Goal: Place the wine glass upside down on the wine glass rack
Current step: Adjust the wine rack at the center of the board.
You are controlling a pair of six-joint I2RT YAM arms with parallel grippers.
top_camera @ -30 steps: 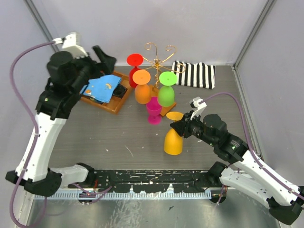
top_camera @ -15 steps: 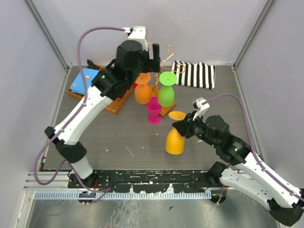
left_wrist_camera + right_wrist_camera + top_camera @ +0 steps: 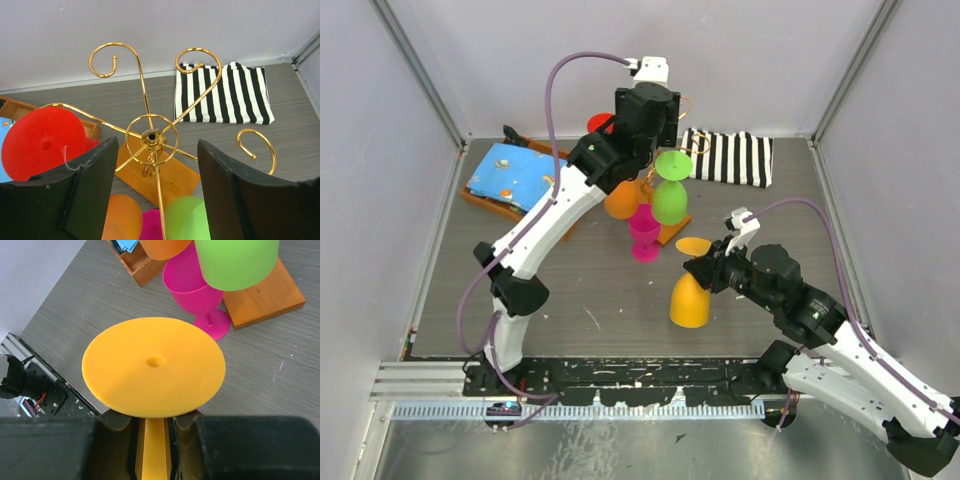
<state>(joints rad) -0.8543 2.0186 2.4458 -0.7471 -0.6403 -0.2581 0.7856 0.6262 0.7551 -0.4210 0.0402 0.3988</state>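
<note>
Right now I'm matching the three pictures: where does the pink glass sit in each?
Top view: pink glass at the centre, upright.
Left wrist: pink glass at the bottom edge, centre.
Right wrist: pink glass at the top centre.
Shared landmark: the green glass next to it.

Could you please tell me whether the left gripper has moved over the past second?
Yes. The left gripper swung rightward from the wooden tray to above the wine glass rack.
</note>
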